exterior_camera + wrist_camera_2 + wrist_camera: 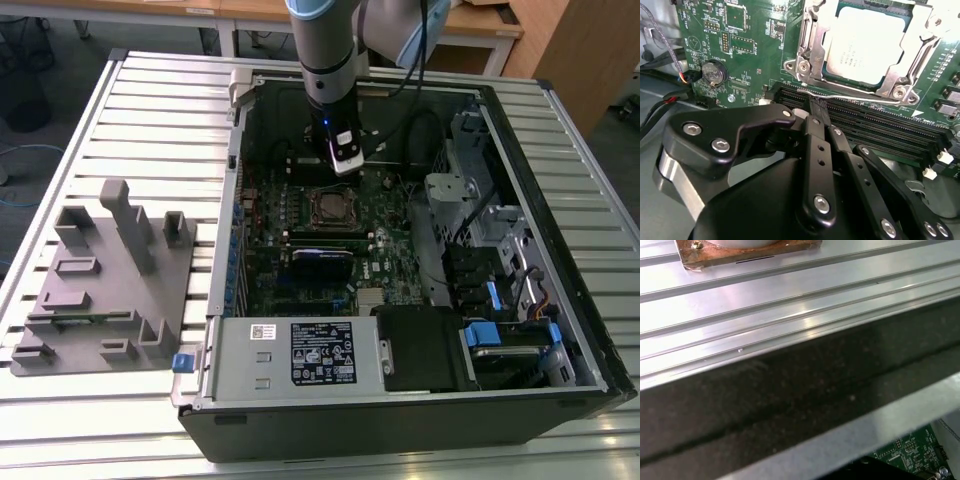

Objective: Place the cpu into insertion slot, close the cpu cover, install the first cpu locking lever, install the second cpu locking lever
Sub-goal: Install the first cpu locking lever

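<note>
The cpu (pixel 865 45) lies in the insertion slot (pixel 330 207) on the green board, its pale metal top facing up. The cpu cover (pixel 810 47), a silver frame, lies down around the chip. A thin silver locking lever (pixel 860 98) runs along the socket's near edge. My gripper (pixel 818 104) has its black fingers (pixel 815 130) shut together, tips at that lever wire; whether the wire is pinched between them I cannot tell. In the exterior view the gripper (pixel 345 160) hangs inside the open case, just behind the socket.
Long black memory slots (pixel 880 125) run close beside the fingertips. A coin battery (pixel 714 72) and red-black cables (pixel 660 107) lie nearby. A power supply (pixel 300 352) and drive bays (pixel 500 290) crowd the case. A grey fixture tray (pixel 105 280) sits at the exterior view's left.
</note>
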### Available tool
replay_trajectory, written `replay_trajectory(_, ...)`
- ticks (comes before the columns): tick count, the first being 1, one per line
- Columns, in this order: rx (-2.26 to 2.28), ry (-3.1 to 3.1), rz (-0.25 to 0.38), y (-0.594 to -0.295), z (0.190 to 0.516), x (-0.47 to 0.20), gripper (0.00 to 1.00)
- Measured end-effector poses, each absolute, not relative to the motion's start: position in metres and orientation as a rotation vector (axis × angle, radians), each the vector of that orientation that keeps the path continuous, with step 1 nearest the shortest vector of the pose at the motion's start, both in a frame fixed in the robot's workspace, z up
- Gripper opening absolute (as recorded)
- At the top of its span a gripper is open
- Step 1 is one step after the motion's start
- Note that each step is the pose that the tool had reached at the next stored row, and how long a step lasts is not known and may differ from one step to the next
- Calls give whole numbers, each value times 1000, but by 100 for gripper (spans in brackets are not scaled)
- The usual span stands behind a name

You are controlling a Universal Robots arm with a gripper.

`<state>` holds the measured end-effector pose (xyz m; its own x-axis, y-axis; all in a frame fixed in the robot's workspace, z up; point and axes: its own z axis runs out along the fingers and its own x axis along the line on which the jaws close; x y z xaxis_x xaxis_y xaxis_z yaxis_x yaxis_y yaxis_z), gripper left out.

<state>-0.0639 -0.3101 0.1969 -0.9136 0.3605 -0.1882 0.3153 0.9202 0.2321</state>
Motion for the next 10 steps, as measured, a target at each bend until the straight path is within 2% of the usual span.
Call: replay_trajectory(10, 515, 2853, 333, -310, 209, -64, 10)
